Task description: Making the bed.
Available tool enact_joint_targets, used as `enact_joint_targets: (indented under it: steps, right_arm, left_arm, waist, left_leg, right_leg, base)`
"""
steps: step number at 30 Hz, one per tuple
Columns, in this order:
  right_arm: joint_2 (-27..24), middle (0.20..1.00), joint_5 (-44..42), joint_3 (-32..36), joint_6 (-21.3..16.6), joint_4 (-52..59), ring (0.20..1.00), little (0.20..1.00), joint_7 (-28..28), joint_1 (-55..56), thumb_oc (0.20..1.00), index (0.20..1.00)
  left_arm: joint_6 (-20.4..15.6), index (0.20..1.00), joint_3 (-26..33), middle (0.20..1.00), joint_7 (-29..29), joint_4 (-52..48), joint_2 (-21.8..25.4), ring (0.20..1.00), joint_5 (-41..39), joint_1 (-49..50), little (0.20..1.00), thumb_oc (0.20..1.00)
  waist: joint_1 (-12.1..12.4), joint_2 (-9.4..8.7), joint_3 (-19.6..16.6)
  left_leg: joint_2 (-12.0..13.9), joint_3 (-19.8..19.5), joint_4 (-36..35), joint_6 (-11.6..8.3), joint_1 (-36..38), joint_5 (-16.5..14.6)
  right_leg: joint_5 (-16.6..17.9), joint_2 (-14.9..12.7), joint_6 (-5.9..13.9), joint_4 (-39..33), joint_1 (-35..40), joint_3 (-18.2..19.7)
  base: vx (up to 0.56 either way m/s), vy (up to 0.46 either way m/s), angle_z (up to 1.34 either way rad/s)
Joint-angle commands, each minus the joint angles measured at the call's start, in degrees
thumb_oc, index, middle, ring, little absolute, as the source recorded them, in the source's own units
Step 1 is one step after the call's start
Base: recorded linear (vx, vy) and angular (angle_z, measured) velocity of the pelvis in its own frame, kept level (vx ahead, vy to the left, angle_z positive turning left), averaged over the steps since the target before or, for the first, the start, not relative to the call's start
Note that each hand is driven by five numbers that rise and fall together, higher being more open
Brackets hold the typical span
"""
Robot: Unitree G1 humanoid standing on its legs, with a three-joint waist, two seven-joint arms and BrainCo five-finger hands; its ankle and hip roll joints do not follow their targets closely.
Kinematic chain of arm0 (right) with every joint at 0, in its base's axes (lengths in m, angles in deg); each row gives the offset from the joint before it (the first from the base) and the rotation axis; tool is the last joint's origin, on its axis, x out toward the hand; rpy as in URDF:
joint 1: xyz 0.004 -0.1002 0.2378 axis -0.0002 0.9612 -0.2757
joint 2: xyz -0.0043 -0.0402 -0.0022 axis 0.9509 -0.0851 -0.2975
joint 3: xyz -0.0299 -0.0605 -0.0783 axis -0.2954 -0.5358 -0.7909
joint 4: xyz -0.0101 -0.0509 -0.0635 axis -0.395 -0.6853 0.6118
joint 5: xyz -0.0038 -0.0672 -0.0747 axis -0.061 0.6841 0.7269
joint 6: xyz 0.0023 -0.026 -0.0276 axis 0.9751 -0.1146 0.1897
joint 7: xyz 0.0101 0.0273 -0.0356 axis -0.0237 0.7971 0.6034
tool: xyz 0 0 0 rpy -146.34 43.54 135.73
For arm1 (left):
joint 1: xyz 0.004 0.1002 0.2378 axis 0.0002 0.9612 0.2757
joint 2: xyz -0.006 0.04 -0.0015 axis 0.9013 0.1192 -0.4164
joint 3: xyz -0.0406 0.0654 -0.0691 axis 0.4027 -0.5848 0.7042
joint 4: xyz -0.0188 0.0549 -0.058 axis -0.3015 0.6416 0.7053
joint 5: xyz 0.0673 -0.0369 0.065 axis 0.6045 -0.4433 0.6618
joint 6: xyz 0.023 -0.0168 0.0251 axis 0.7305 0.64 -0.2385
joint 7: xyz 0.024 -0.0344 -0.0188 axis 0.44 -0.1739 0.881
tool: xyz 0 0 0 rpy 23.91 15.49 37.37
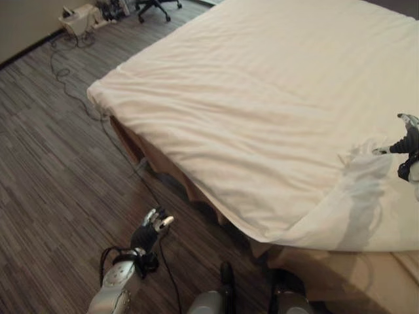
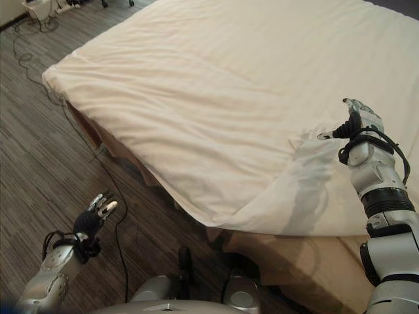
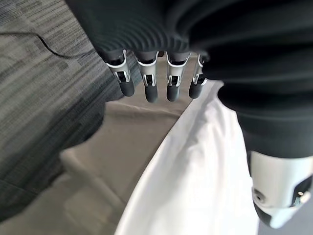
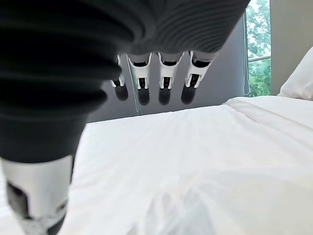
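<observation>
Right hand (image 2: 357, 124) hovers with relaxed fingers above the white sheet's (image 1: 262, 118) folded-back corner on the bed (image 1: 147, 154); left hand (image 1: 152, 230) hangs slack over the floor. A loose grasp could bunch it.

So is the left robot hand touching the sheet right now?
Apart. The right eye view shows the left robot hand hanging open over the floor, with a strip of bare floor between it and the sheet at the bed's edge.

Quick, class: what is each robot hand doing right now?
Left hand: open, holding nothing, over the floor.
Right hand: open, holding nothing, above the sheet.
</observation>
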Motion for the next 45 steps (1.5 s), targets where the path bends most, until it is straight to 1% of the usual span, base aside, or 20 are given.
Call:
enact_joint_targets:
  steps: [1, 7, 8, 10, 14, 18, 20, 21, 22, 24, 26, 27, 28, 34, 35, 39, 40, 41, 44, 45]
  right_arm:
    - [-3.16, 1.0, -0.28, -4.26, 0.11, -2.91, 1.0, 1.0, 3.55, -8.66, 1.0, 1.0]
    - [-0.86, 1.0, -2.57, -9.75, 0.0, -14.67, 1.0, 1.0, 2.92, -15.35, 1.0, 1.0]
    - [-0.41, 0.533, -2.16, -10.59, -0.18, -15.88, 0.533, 0.533, 2.56, -15.34, 0.533, 0.533]
    - [-1.0, 0.2, -2.07, -11.71, -0.1, -15.47, 0.2, 0.2, 2.03, -16.19, 0.2, 0.2]
    - [-2.32, 0.2, -2.05, -11.21, -0.44, -6.42, 0.2, 0.2, 2.95, -14.48, 0.2, 0.2]
    - [-3.7, 0.2, -0.32, -5.87, -0.93, 8.43, 0.2, 0.2, 4.73, -6.24, 0.2, 0.2]
    - [-4.09, 0.2, 3.27, 3.37, -0.97, 21.38, 0.2, 0.2, 5.22, 5.83, 0.2, 0.2]
    - [-2.62, 0.2, 4.99, 12.15, -1.22, 29.25, 0.2, 0.2, 4.61, 17.14, 0.2, 0.2]
    - [-2.47, 0.2, 5.21, 13.55, -1.07, 30.11, 0.2, 0.2, 4.36, 18.72, 0.2, 0.2]
    - [-0.45, 0.2, 7.13, 20.05, -1.43, 35.34, 0.2, 0.2, 3.42, 28.14, 0.2, 0.2]
    - [3.73, 0.2, 9.97, 27.75, -1.48, 38.44, 0.2, 0.2, 1.81, 40.45, 0.2, 0.2]
    - [3.84, 0.2, 10.02, 28.13, -1.45, 38.71, 0.2, 0.2, 1.7, 40.84, 0.2, 0.2]
    - [5.78, 0.2, 10.99, 30.46, -1.34, 38.06, 0.2, 0.2, 1.09, 44.81, 0.2, 0.2]
    - [7.15, 0.2, 11.18, 31.65, -1.11, 37.4, 0.2, 0.2, 0.93, 46.97, 0.2, 0.2]
    - [10.41, 0.2, 8.25, 29.22, 0.1, 26.51, 0.2, 0.2, 2.25, 47.56, 0.2, 0.2]
    - [10.56, 0.2, 5.79, 27.26, 0.77, 20.42, 0.2, 0.2, 1.95, 46.04, 0.2, 0.2]
    - [12.19, 1.0, 2.17, 26.16, 1.16, 15.75, 1.0, 1.0, 2.51, 45.08, 1.0, 1.0]
    - [12.85, 1.0, 0.67, 24.18, 1.84, 10.25, 1.0, 1.0, 2.27, 44.57, 1.0, 1.0]
    - [13.37, 1.0, -0.63, 22.52, 2.24, 3.93, 1.0, 1.0, 2.9, 43.17, 1.0, 1.0]
    - [13.3, 1.0, 0.17, 20.0, 3.86, -6.29, 1.0, 1.0, 2.08, 41.28, 1.0, 1.0]
  left_arm:
    - [-3.68, 1.0, 0.96, 1.0, -0.3, -1.65, -0.15, 1.0, -3.13, -3.41, 1.0, 1.0]
    - [-5.24, 1.0, 0.36, 1.0, -0.51, -0.61, -1.65, 1.0, -5.44, -5.01, 1.0, 1.0]
    - [-5.38, 1.0, 0.32, 1.0, -0.87, -0.19, -1.63, 1.0, -5.55, -4.99, 1.0, 1.0]
    - [-5.49, 1.0, 0.63, 1.0, -1.25, 0.46, -1.55, 1.0, -5.66, -4.43, 1.0, 1.0]
    - [-5.59, 1.0, 1.25, 1.0, -1.37, -0.16, -2.19, 1.0, -5.56, -3.06, 1.0, 1.0]
    - [-5.56, 1.0, 1.97, 1.0, -1.39, -1.69, -2.79, 1.0, -6.51, -1.81, 1.0, 1.0]
    - [-4.81, 1.0, 3.04, 1.0, -1.34, -2.4, -4.17, 1.0, -7.59, 0.05, 1.0, 1.0]
    - [-3.56, 1.0, 2.73, 1.0, -1.26, -2.08, -4.84, 1.0, -7.21, 0.79, 1.0, 1.0]
    - [-3.56, 1.0, 2.35, 1.0, -1.27, -2.08, -4.43, 1.0, -7.2, 0.78, 1.0, 1.0]
    - [-2.38, 1.0, 1.84, 1.0, -1.51, -1.66, -4.83, 1.0, -6.08, 1.51, 1.0, 1.0]
    - [-0.79, 1.0, 1.67, 1.0, -2.21, -0.72, -4.93, 1.0, -3.6, 1.89, 1.0, 1.0]
    - [-0.79, 1.0, 1.54, 1.0, -2.21, -0.72, -4.82, 1.0, -3.59, 1.85, 1.0, 1.0]
    - [-0.17, 1.0, 1.92, 1.0, -2.86, 0.39, -4.89, 1.0, -1.56, 2.56, 1.0, 1.0]
    - [0.15, 1.0, 1.69, 1.0, -3.0, 1.16, -4.39, 1.0, -0.52, 2.47, 1.0, 1.0]
    - [0.87, 1.0, -1.62, 1.0, -1.69, 9.45, -5.74, 1.0, 4.71, -4.23, 1.0, 1.0]
    - [1.64, 1.0, -0.99, 1.0, -1.14, 10.16, -6.57, 1.0, 2.58, -4.32, 1.0, 1.0]
    - [1.59, 1.0, -0.27, 1.0, -0.47, 11.48, -7.27, 1.0, 1.7, -4.14, 1.0, 1.0]
    - [1.81, 1.0, -0.23, 1.0, -0.44, 12.22, -7.34, 1.0, 1.43, -4.47, 1.0, 1.0]
    - [1.43, 1.0, -0.39, 1.0, 0.37, 12.95, -7.73, 1.0, 0.56, -4.88, 1.0, 1.0]
    - [1.65, 1.0, -0.97, 1.0, 0.26, 13.14, -7.93, 1.0, -0.64, -5.08, 1.0, 1.0]
  waist:
    - [-0.78, -0.37, 1.51]
    - [-0.05, 2.94, 1.59]
    - [0.05, 3.47, 1.65]
    - [0.27, 4.04, 1.42]
    - [-0.33, 3.78, 1.17]
    - [-0.34, 2.75, 2.11]
    - [-1.1, 1.32, 1.76]
    - [-2.9, 0.48, 1.01]
    - [-2.43, 0.26, 1.07]
    - [-3.89, -1.15, 0.21]
    - [-5.31, -3.63, -0.75]
    - [-5.14, -3.78, -0.79]
    - [-6.35, -5.08, -1.07]
    - [-6.58, -5.75, -1.14]
    - [-7.12, -6.84, -0.73]
    - [-5.68, -7.31, -1.97]
    - [-4.52, -8.12, -3.52]
    - [-4.61, -9.02, -5.02]
    - [-4.66, -9.22, -5.54]
    - [-4.35, -9.26, -6.03]
  left_leg:
    - [12.61, -1.0, -1.2, -11.86, 1.81, 6.11]
    - [12.02, -0.88, -1.2, -12.51, -4.34, 7.71]
    - [11.96, -0.85, -1.2, -12.53, -4.81, 7.89]
    - [11.68, -0.85, -1.2, -12.74, -5.85, 8.21]
    - [11.59, -0.42, -1.2, -12.27, -4.09, 7.01]
    - [9.38, -5.61, -1.2, -11.28, -0.88, 4.18]
    - [8.5, -9.14, -1.2, -10.59, 3.18, 0.98]
    - [8.26, -7.05, -1.2, -9.34, 5.85, -0.26]
    - [8.2, -7.05, -1.2, -9.29, 6.14, -0.32]
    - [7.39, -6.05, -1.2, -8.02, 9.12, -1.96]
    - [5.61, -4.65, -1.2, -6.19, 11.84, -3.99]
    - [5.46, -4.62, -1.2, -6.14, 11.71, -3.78]
    - [4.46, -3.36, -1.2, -5.35, 12.83, -4.68]
    - [4.16, -2.32, -1.2, -5.24, 13.19, -4.82]
    - [5.32, 1.68, -1.2, -3.92, 13.49, -4.02]
    - [5.9, 4.41, -1.2, -3.77, 13.07, -3.43]
    - [6.0, 6.48, -1.2, -3.94, 12.54, -2.99]
    - [6.07, 7.72, -1.2, -4.76, 12.5, -2.62]
    - [6.8, 9.34, -1.2, -5.35, 13.02, -2.28]
    - [7.29, 10.42, -1.2, -5.86, 13.08, -1.68]
  right_leg:
    - [-2.31, -3.16, 2.49, 0.94, -2.45, -0.83]
    - [-1.17, -3.81, 2.67, 0.98, -9.5, 1.12]
    - [-0.98, -3.77, 2.6, 1.05, -10.04, 1.22]
    - [-0.63, -4.09, 2.62, 1.01, -11.15, 1.38]
    - [-0.53, -3.9, 2.69, 1.16, -10.57, 2.75]
    - [-0.65, -4.11, 2.81, 0.94, -8.06, 3.66]
    - [-0.55, -4.68, 3.02, 0.94, -5.13, 4.52]
    - [-0.02, -5.57, 3.56, 1.01, -3.06, 4.22]
    - [-0.03, -5.64, 3.62, 0.94, -2.73, 4.21]
    - [0.46, -6.31, 4.45, 0.96, -0.91, 4.62]
    - [1.89, -7.29, 5.85, 1.15, 0.49, 5.0]
    - [2.14, -7.42, 5.84, 1.05, 0.38, 5.07]
    - [4.75, -7.8, 7.14, 1.4, 0.04, 5.67]
    - [5.79, -7.9, 7.74, 1.48, -0.17, 6.63]
    - [0.58, -7.48, 6.36, 9.78, 1.26, 4.03]
    - [-1.11, -8.48, 5.8, 12.17, 5.11, 1.57]
    - [-0.16, -9.2, 6.38, 9.78, 8.38, -1.09]
    - [0.62, -8.57, 7.03, 4.47, 9.58, -0.8]
    - [1.56, -8.79, 7.35, 1.89, 10.09, -1.02]
    - [0.87, -8.81, 7.34, 0.94, 10.43, -1.11]
  base:
    - [-0.09, -0.031, 0.25]
    - [-0.07, -0.017, -0.02]
    - [0.0, 0.0, 0.0]
    - [-0.03, 0.02, -0.08]
    - [0.03, 0.039, -0.09]
    - [0.05, 0.071, -0.2]
    - [0.1, 0.225, -0.23]
    - [0.08, 0.263, -0.3]
    - [0.05, 0.25, -0.2]
    - [0.05, 0.228, 0.05]
    - [-0.01, 0.303, -0.21]
    - [-0.08, 0.337, -0.3]
    - [-0.06, 0.154, -0.25]
    - [-0.08, 0.1, -0.48]
    - [-0.32, 0.221, -0.06]
    - [-0.18, 0.088, -1.1]
    - [-0.05, -0.07, -0.63]
    - [-0.07, -0.138, -1.07]
    - [-0.04, -0.119, -0.62]
    - [-0.07, -0.154, -0.13]
